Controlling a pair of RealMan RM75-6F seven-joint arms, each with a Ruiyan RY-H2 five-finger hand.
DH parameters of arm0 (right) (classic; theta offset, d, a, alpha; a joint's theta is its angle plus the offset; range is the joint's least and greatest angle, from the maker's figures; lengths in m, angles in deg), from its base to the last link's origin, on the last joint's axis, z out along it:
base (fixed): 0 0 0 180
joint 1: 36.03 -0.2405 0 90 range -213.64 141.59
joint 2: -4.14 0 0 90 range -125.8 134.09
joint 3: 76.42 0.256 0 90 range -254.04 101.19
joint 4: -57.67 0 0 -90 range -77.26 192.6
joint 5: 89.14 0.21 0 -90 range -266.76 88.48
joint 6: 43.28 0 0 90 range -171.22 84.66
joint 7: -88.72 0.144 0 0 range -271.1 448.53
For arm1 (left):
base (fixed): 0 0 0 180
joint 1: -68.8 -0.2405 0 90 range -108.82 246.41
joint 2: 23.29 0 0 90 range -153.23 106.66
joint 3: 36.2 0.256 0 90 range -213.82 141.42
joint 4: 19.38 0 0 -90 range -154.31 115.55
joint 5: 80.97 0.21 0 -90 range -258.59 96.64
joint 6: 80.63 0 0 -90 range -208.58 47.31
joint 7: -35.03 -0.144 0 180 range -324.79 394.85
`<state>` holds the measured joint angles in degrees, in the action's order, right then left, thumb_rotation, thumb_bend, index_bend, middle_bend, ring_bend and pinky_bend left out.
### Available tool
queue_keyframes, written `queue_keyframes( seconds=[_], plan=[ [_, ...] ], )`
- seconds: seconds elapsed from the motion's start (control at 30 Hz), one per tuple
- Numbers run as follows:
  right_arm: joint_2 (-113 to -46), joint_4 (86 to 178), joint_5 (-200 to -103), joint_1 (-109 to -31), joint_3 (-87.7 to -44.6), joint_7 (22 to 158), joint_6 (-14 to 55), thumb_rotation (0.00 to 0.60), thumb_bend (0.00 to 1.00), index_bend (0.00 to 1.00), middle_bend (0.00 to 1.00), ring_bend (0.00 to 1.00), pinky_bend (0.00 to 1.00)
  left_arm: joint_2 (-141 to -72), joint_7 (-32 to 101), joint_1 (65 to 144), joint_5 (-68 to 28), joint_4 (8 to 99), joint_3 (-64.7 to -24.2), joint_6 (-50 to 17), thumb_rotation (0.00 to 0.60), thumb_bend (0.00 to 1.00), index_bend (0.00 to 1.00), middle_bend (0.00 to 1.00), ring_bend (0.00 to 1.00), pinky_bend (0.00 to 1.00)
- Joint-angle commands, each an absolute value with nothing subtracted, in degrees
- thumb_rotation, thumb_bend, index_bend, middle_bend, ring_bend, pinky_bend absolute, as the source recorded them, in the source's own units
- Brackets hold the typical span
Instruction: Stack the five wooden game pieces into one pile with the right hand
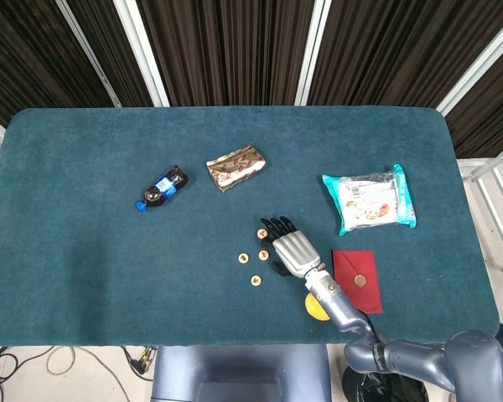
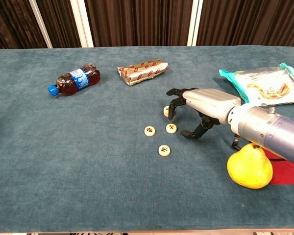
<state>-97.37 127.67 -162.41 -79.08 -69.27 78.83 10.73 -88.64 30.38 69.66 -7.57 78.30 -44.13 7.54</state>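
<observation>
— Counting the pieces [image 2: 159, 130], how many show?
— Four for certain in the chest view: one with a red mark [image 2: 171, 128], one just left of it [image 2: 149, 130], one nearer the camera [image 2: 164, 150], and one [image 2: 166, 111] farther back at the dark fingertips [image 2: 170, 111] of the right hand [image 2: 202, 108]. All lie flat and apart on the bench [image 2: 88, 161]; no pile. A fifth I cannot make out.
— Is the hand holding that far piece?
— The fingers curl down over it, touching or nearly so; I cannot tell whether they grip it. The thumb [image 2: 193, 132] hangs low just right of the red-marked piece, apart from the fingertips.
— And from above?
— The head view shows the right hand [image 1: 292, 249] just right of the pieces [image 1: 254, 258], fingers pointing toward the far edge.
— The left hand?
— Only its dark fingertips, at the left edge of the head view.
— What else is there?
— A yellow pear [image 2: 250, 169] under the forearm, resting against a red envelope [image 1: 357, 280]. A teal snack bag [image 2: 265, 87] lies far right, a gold wrapped bar [image 2: 142, 71] behind the pieces, and a small bottle [image 2: 74, 80] on its side to the left.
</observation>
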Motion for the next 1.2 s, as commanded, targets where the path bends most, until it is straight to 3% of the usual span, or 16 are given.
queue_keyframes(
  seconds=[0.03,1.2],
  plan=[
    [-97.39,127.55,-162.1,-79.1,-69.17,78.54,10.32,0.6,0.42,0.38,0.0,0.0,0.0,-88.65,30.19,69.68,-7.49,78.25,-44.06,7.53,0.6,0.59,0.1,0.0,0.0,0.0],
    [-98.54,126.62,-160.87,-79.1,-68.07,76.39,8.31,0.6,0.42,0.42,0.0,0.0,0.0,-88.82,30.3,69.63,-7.63,78.11,-44.33,7.72,0.6,0.59,0.1,0.0,0.0,0.0]
  ],
)
